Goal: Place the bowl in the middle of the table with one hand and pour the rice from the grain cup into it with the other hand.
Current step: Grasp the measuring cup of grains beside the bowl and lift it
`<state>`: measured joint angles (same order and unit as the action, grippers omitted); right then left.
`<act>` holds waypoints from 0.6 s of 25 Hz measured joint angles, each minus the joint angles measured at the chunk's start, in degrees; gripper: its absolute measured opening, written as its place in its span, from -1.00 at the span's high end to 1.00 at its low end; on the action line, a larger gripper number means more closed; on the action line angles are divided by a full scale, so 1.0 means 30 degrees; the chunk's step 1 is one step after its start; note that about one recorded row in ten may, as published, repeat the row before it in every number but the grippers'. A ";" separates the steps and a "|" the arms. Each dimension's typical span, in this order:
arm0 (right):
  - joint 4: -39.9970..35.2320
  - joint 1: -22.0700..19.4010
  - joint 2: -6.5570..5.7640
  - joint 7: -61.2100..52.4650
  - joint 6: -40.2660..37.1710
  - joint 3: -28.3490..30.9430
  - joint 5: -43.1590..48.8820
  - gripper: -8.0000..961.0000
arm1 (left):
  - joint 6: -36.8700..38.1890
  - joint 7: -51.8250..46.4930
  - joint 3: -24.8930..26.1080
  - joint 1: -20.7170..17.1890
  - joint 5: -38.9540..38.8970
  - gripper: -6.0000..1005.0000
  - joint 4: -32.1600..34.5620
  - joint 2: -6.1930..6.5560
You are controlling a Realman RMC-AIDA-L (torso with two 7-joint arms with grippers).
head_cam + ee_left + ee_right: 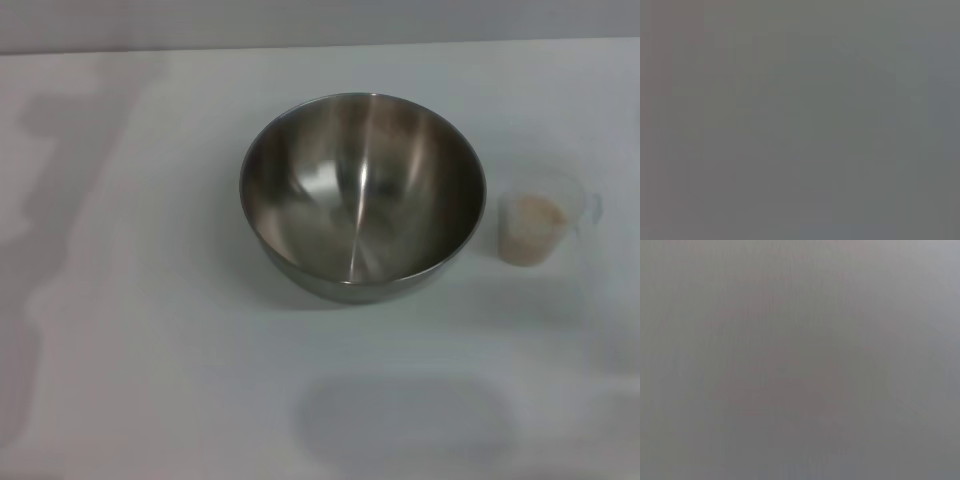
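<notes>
Sitting upright near the centre of the table [140, 330], the bowl [362, 195] dominates the head view: stainless steel, deep, its brushed inside shiny w/ a bright streak down the middle and nothing in it. At the bowl's 3 o'clock, just beside it but apart, stands the grain cup [540, 222], clear plastic, upright, handle pointing away from the bowl at roughly 2 o'clock. Rice [532, 232] fills the cup as a pale beige mass, most of the way up. No brand, label or readable writing shows on bowl or cup; any measuring marks on the cup are too faint to read.

Soft grey shadows fall across the white tabletop at 9 o'clock and 6 o'clock from the bowl. A grey strip of wall runs along the table's far edge at 12 o'clock.

Neither arm appears in the head view. Both wrist views give only a flat grey blur, w/ no fingers and no objects to make out, so whether the left or right gripper's fingers are wide, narrow or holding anything cannot be told.
</notes>
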<state>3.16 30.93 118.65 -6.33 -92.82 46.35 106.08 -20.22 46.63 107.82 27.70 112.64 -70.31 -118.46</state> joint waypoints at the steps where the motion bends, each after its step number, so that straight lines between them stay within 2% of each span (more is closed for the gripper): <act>1: -0.0002 0.0001 0.0000 0.0000 0.0002 0.0006 -0.0001 -0.32 | 0.4283 0.1420 -0.1428 -0.0970 -0.1993 0.61 -0.0087 0.0012; 2: -0.0002 -0.0001 0.0000 0.0001 0.0000 0.0008 0.0000 -0.32 | 0.4283 0.1420 -0.1428 -0.0970 -0.1993 0.61 -0.0087 0.0012; 5: 0.0001 0.0001 0.0000 0.0003 0.0004 0.0040 -0.0027 -0.32 | 0.9831 0.1813 -0.3698 -0.1924 -0.2515 0.61 -0.0251 0.0056; 7: -0.0002 -0.0020 -0.0001 0.0043 0.0007 0.0060 -0.0059 -0.32 | 1.3176 0.1591 -0.5257 -0.2408 -0.1508 0.62 -0.0342 0.0052; 10: 0.0000 -0.0114 0.0000 0.0054 0.0005 0.0075 -0.0076 -0.32 | 1.9176 0.0367 -0.8199 -0.2832 0.1782 0.62 0.0634 0.0038; 11: -0.0002 -0.0147 0.0000 0.0054 0.0004 0.0077 -0.0086 -0.32 | 2.0998 -0.0212 -0.8989 -0.2853 0.3081 0.62 0.1363 0.0037; 12: -0.0002 -0.0170 0.0000 0.0045 0.0001 0.0078 -0.0094 -0.32 | 2.3872 -0.1411 -1.0000 -0.2776 0.5237 0.61 0.2958 0.0031; 15: 0.0001 -0.0212 0.0001 0.0028 -0.0013 0.0076 -0.0111 -0.32 | 2.8201 -0.4911 -1.0904 -0.2464 0.8406 0.61 0.6048 0.0007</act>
<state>3.17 30.30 118.66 -6.24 -92.86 46.58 105.75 64.38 31.90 75.11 20.31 137.86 -52.17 -118.44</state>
